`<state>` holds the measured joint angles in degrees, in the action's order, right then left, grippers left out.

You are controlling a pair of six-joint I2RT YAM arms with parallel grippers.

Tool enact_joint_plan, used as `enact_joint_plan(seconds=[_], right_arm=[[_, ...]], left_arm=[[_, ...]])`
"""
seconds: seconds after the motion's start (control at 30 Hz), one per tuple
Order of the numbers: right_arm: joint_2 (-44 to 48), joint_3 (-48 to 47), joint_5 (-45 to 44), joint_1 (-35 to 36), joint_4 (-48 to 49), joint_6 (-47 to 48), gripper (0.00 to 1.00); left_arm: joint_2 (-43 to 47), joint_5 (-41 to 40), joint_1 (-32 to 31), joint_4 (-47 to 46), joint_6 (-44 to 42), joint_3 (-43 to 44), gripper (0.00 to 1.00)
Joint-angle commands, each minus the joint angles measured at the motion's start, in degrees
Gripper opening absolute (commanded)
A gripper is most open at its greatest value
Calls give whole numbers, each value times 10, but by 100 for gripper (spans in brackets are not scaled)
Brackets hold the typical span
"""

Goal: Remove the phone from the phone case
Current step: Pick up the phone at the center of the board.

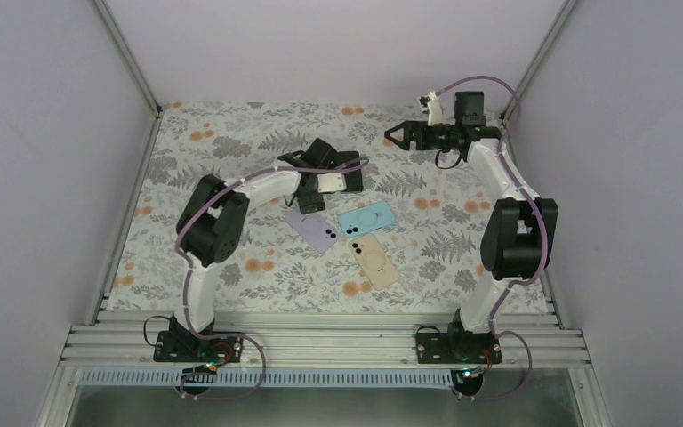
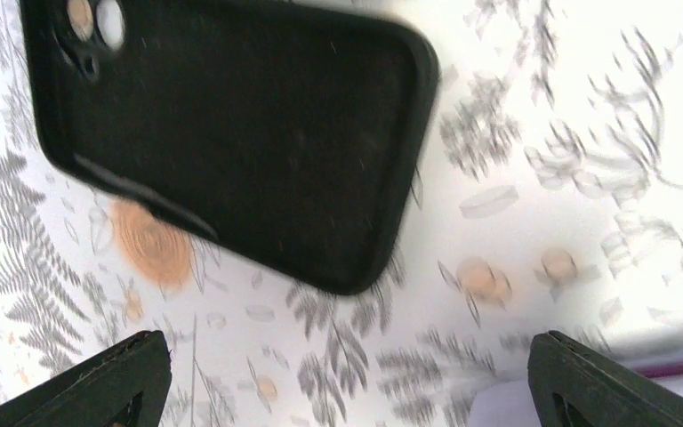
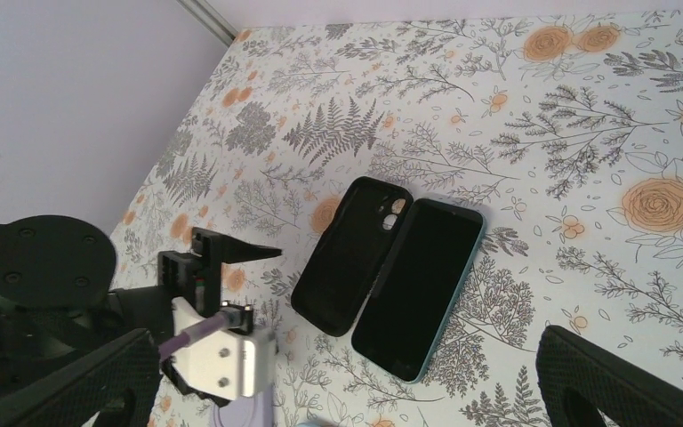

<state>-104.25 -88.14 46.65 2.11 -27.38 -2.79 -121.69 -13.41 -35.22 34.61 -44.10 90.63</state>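
On the floral cloth (image 1: 231,133), the left gripper (image 2: 349,342) hangs near the table's middle, its jaws spread wide over bare fabric, and both fingertips sit low in its wrist view. The black phone case (image 2: 231,133) lies flat toward 11 o'clock from those tips and apart from both, with its hollow inside facing up and the camera cutout at one end. In the right wrist view, one finger of the left gripper points at the case from its 9 o'clock side, near but not touching. At the case's 3 o'clock, long edge beside long edge, lies the phone (image 3: 422,280), teal-rimmed, dark screen up, fully out of the case. In the top view three more handsets lie back-up, close together, toward 6 o'clock from the left gripper: a lilac phone (image 1: 314,229), a blue phone (image 1: 366,219) at its 3 o'clock, and a beige phone (image 1: 374,261) at the blue one's 6 o'clock. Toward 1 o'clock on the table, the right gripper (image 3: 347,336) points back at the case and phone, well apart from both, its jaws wide open
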Motion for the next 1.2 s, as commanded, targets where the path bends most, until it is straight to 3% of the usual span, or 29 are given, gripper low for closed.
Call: enact_joint_plan(seconds=[0.0, 0.23, 0.37, 0.47, 0.57, 0.8, 0.93, 1.17], right_arm=[[0, 13, 14, -6, 14, 8, 99], [4, 16, 18, -7, 15, 8, 99], [5, 20, 21, -6, 17, 7, 99], [4, 21, 23, -6, 18, 6, 99], [0, 21, 29, -7, 18, 6, 99], [3, 25, 27, -6, 18, 11, 99], [10, 36, 22, -7, 24, 14, 99], [19, 42, 16, -6, 25, 18, 99]], left_arm=[[68, 11, 4, 29, -21, -69, 100], [148, 30, 7, 29, -8, -204, 100], [199, 91, 3, 48, -4, -260, 100], [243, 184, 7, 80, -37, -269, 100], [273, 249, 7, 114, -91, -257, 100], [251, 291, 37, 155, -267, -203, 100], [195, 320, 59, 197, -339, -117, 100], [77, 328, 69, 260, -377, 7, 100]])
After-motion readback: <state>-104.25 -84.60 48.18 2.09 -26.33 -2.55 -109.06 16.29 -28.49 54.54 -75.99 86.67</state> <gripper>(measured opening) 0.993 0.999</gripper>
